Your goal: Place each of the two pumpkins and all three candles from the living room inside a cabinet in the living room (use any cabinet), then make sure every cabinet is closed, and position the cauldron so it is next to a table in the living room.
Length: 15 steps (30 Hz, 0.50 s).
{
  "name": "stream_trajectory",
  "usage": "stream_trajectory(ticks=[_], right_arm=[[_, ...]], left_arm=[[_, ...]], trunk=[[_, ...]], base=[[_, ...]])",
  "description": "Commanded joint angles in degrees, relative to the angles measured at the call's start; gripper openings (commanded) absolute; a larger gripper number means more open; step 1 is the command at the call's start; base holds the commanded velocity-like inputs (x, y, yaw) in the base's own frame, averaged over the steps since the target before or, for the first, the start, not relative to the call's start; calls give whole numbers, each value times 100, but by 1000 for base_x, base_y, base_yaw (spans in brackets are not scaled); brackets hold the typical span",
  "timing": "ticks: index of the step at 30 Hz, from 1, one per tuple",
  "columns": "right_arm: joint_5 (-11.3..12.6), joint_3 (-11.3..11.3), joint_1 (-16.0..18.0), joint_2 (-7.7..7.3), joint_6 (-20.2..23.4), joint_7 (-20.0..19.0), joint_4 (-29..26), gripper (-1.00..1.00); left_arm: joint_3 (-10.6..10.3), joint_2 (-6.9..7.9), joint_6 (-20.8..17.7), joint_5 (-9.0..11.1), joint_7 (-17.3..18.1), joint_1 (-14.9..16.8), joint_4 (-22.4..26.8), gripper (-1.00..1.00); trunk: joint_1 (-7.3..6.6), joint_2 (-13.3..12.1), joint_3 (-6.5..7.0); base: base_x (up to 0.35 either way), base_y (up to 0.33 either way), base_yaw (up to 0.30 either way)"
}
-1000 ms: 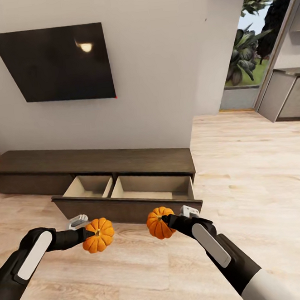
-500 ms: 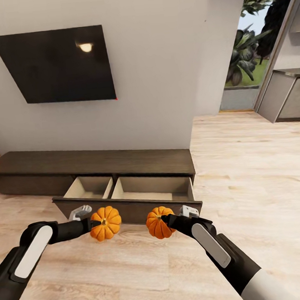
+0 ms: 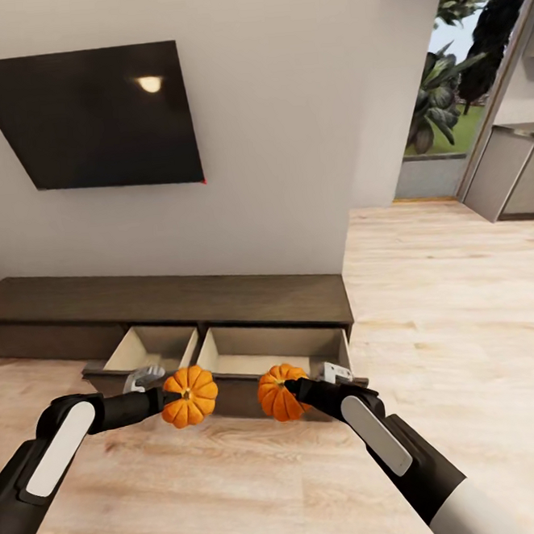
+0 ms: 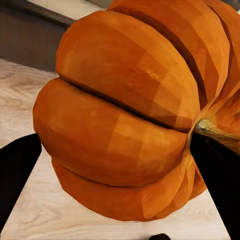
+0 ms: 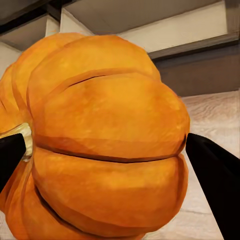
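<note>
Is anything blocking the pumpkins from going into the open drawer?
Nothing visible blocks them. The left claw holds one pumpkin and the right claw holds the other pumpkin, both just before the cabinet's open drawer. Only its front panel lies ahead, so they must pass over it.

Pale wood floor [image 3: 434, 325] carries the long dark-brown cabinet [image 3: 220, 291], its one wide drawer pulled open
</note>
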<state>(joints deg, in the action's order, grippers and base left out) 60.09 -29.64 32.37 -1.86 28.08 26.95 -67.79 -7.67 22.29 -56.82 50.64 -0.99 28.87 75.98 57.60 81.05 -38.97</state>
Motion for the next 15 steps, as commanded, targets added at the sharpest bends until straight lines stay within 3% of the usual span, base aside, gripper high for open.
stream_trajectory(ticks=[1,9,15], right_arm=[[58,-15,6,-6,-8,54,-12,-100],[72,18,6,-8,-10,38,-15,-100],[73,20,6,-8,-5,38,-15,-100]], left_arm=[[-11,4,-13,34,-16,5,5,-100],[-14,4,-13,34,-16,5,5,-100],[-15,4,-13,34,-16,5,5,-100]], trunk=[[3,3,-5],[3,3,-5],[3,3,-5]], base=[[327,0,0],[332,0,-5],[334,0,-118]])
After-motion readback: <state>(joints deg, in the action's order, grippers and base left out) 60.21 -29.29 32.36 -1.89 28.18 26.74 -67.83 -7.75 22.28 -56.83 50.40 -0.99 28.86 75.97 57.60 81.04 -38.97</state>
